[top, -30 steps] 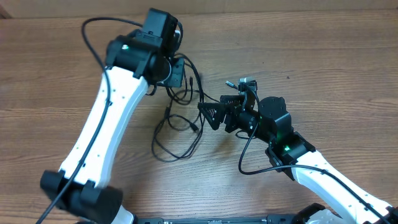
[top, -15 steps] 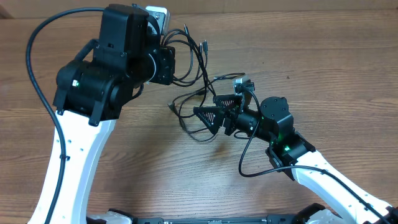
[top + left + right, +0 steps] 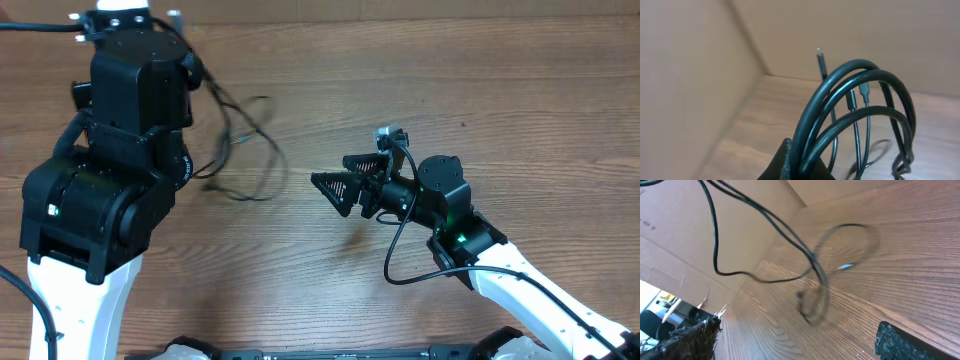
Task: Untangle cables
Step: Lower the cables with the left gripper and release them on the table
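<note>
The cables (image 3: 281,160) are thin black cords that hang as a blurred loop beside my raised left arm, above the wood table (image 3: 520,90). In the left wrist view my left gripper (image 3: 795,162) is shut on the cables (image 3: 860,67). They arch over it in several strands, and one plug tip (image 3: 819,52) is silvery. My right gripper (image 3: 330,170) stands open over the table's middle, right of the cables and apart from them. In the right wrist view the cables (image 3: 815,265) swing ahead of the wide-open right gripper (image 3: 797,345), and nothing is between its fingers (image 3: 690,340).
Cardboard walls (image 3: 690,75) border the table at the far side and left. My left arm's large black wrist (image 3: 130,110) fills the upper left of the overhead view and hides its own gripper there. A thick black arm wire (image 3: 395,265) loops beside the right arm.
My left arm has risen and swung left with the cables in its grip, lifting them off the table and away from the right gripper. The right arm has stayed put, still open.
</note>
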### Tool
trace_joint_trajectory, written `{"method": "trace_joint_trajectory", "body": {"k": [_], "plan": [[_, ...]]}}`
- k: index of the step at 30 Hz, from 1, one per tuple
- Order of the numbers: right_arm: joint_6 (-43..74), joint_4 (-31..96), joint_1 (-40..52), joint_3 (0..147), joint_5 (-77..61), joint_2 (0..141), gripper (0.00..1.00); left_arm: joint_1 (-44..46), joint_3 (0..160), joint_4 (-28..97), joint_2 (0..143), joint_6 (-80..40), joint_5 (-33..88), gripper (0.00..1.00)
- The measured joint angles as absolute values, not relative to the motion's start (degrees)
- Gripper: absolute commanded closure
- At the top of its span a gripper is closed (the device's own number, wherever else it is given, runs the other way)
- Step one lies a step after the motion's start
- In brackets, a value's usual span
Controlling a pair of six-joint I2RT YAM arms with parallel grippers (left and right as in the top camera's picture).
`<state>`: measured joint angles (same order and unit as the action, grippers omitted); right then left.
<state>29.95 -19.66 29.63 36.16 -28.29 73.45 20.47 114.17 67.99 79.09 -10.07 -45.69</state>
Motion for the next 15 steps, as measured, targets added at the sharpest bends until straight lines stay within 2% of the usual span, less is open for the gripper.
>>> {"method": "trace_joint_trajectory", "body": {"k": [4, 6, 13, 15], "plan": [[29.95, -19.66, 29.63, 36.16, -28.27, 73.45, 0.00, 20.47, 114.17, 66.59, 79.13, -10.07, -52.53, 0.96], [29.85, -19.66, 29.63, 36.16, -28.23, 73.45, 0.00, 20.47, 114.17, 66.63, 79.13, -10.04, -51.75, 0.96], [27.77, -19.64, 29.61, 36.16, -28.23, 73.45, 0.00, 20.36, 114.17, 69.36, 81.19, -9.41, -32.18, 0.96], [27.38, -19.44, 29.50, 36.16, -28.21, 73.45, 0.00, 20.36, 114.15, 70.87, 83.83, -9.19, -27.07, 0.92]]}}
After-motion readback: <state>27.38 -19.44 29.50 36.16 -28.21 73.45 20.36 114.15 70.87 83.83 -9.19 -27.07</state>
